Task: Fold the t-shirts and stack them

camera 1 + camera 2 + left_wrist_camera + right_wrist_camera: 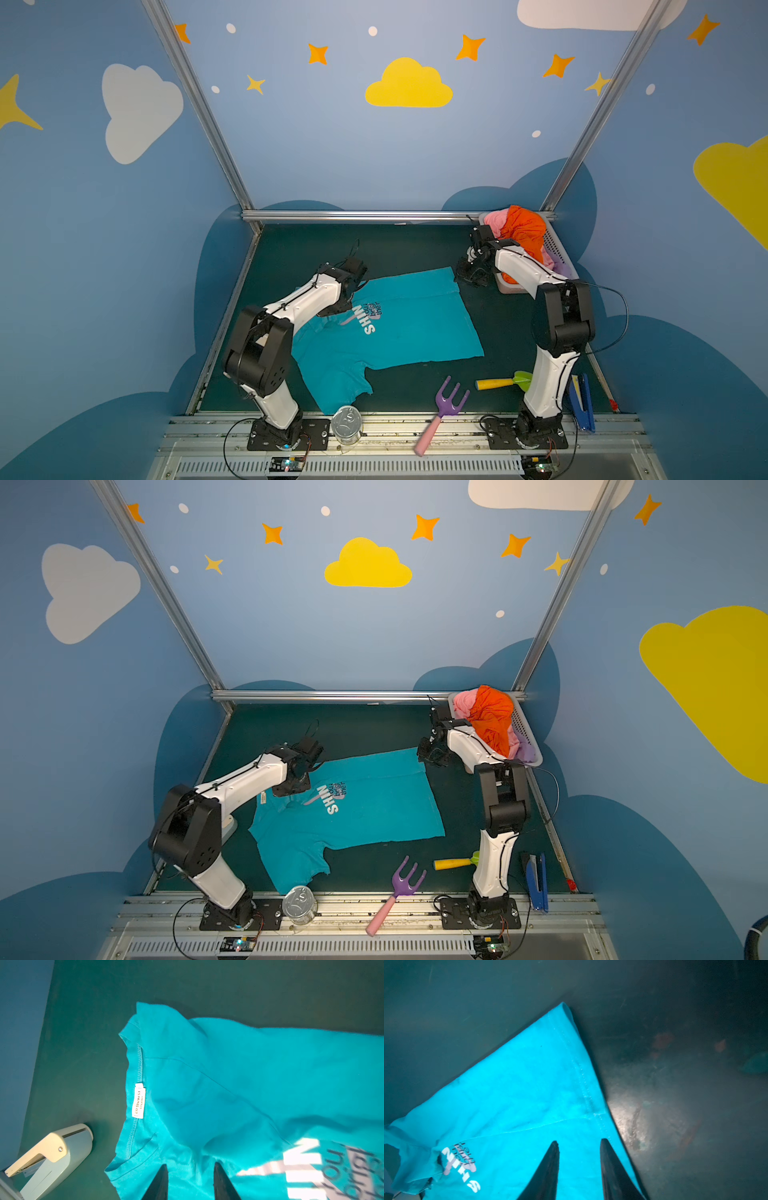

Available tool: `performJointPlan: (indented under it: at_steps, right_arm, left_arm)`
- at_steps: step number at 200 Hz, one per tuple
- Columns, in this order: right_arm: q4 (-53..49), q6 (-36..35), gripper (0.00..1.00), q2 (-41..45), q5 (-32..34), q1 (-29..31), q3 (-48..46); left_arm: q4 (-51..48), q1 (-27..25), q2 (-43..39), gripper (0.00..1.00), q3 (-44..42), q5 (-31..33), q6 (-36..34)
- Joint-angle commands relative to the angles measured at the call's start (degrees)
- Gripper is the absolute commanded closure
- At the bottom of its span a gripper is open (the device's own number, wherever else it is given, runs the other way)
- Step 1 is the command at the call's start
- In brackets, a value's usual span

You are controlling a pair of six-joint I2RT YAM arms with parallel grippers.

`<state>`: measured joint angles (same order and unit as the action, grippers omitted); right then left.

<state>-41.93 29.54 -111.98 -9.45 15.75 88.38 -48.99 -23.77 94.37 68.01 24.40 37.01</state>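
1. Teal t-shirt point(399, 328) lies spread on the green bench point(395, 245), chest print up, between the two arms. By my reading it is laid flat there so folding can start.
2. Left fingers point(160, 1182) hang spread over the shoulder area beside the collar label. Cloth shows in the gap and nothing is pinched.
3. Right fingers point(548, 1167) are likewise spread above the hem, near the far hem corner, and pinch nothing. One arm at each end of the shirt suggests a paired grasp for a lengthwise fold.
4. Orange t-shirt point(524, 232), pink t-shirt point(494, 219) and lilac t-shirt point(565, 270) sit bunched in the white basket point(557, 245) at the far right corner, probably waiting their turn. No folded stack is visible.
5. In both top views the left arm covers the collar and far sleeve. In the left wrist view that sleeve seems doubled over the body, but I cannot be sure.
6. The right wrist view is dim and hazy beyond the hem. How many shirts the basket holds cannot be told.
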Motion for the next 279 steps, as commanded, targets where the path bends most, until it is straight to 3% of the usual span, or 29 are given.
performJointPlan:
  at_steps: [1, 9, 17, 27, 40, 50, 66, 94, 122, 175, 192, 230, 279]
  right_arm:
    - [1.4, 1.4, 0.73, 4.6, -3.9, 3.5, -1.1]
    - [3.0, 1.6, 0.8, 4.7, -6.2, 5.3, -1.4]
    - [4.0, 1.7, 0.89, 4.1, -7.4, 7.8, -1.0]
    - [4.0, 1.5, 0.97, 2.5, -8.3, 11.3, 0.9]
    - [3.6, 1.2, 1.0, -0.9, -9.5, 15.8, 4.5]
    - [3.5, 0.8, 1.0, -4.0, -11.2, 18.9, 7.7]
    - [2.9, -0.1, 0.97, -9.3, -13.8, 23.3, 13.1]
    - [1.8, -1.2, 0.87, -17.3, -19.5, 28.3, 20.8]
    - [2.9, -0.3, 0.76, -21.9, -22.6, 31.1, 23.8]
    - [1.2, 1.2, 0.66, -27.8, -23.9, 33.9, 30.4]
    - [0.7, 1.4, 0.64, -29.7, -23.9, 34.8, 32.7]
    - [1.5, 2.6, 0.61, -33.2, -24.9, 36.6, 36.9]
    - [2.4, 3.5, 0.56, -35.6, -24.0, 38.5, 40.1]
  left_arm:
    - [-1.0, 1.7, -6.2, 0.75, -2.4, -2.3, 0.9]
    - [-0.3, 2.3, -8.5, 0.87, -4.2, -3.9, 1.3]
    - [0.7, 2.8, -10.7, 0.93, -6.4, -6.1, 1.9]
    - [3.1, 3.3, -13.2, 0.94, -9.8, -9.6, 2.6]
    - [6.1, 3.4, -15.3, 0.93, -14.0, -13.1, 3.4]
    - [8.0, 3.4, -15.8, 0.85, -16.6, -14.8, 4.0]
    - [10.9, 3.5, -15.8, 0.52, -19.9, -16.7, 4.6]
    - [15.6, 3.6, -14.8, 0.49, -22.8, -19.2, 4.5]
    - [17.5, 4.5, -11.3, 0.55, -23.1, -17.2, 4.3]
    - [17.7, 5.7, -5.5, 0.66, -21.6, -11.5, 4.6]
    - [16.9, 5.9, -5.4, 0.7, -21.4, -9.7, 4.6]
    - [15.2, 6.2, -6.9, 0.9, -21.3, -7.6, 4.4]
    - [13.9, 7.0, -9.4, 0.96, -21.7, -7.0, 4.2]
